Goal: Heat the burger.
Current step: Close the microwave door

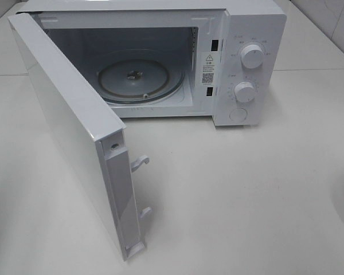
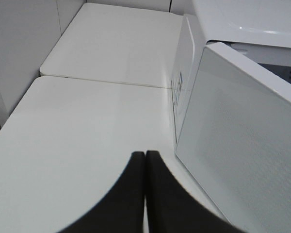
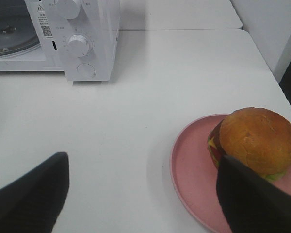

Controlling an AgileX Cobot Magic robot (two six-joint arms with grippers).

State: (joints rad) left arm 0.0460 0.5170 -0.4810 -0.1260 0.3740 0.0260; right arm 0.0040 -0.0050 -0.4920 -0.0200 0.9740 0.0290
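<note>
The burger (image 3: 257, 138), with a golden-brown bun, sits on a round pink plate (image 3: 194, 170) on the white table. My right gripper (image 3: 143, 194) stands open above the table, its jaws wide apart. One dark finger (image 3: 252, 196) overlaps the burger's near side and nothing is held. My left gripper (image 2: 145, 162) is shut with its two dark fingers pressed together on nothing. It hangs over the table beside the outer face of the microwave door (image 2: 242, 141). Neither gripper nor the burger shows in the exterior high view.
The white microwave (image 1: 241, 63) stands at the back with its door (image 1: 69, 126) swung wide open toward the front left. A bare glass turntable (image 1: 140, 77) lies inside. Two knobs (image 1: 251, 56) are on its right panel. A white wall (image 2: 19, 43) borders the table's left side.
</note>
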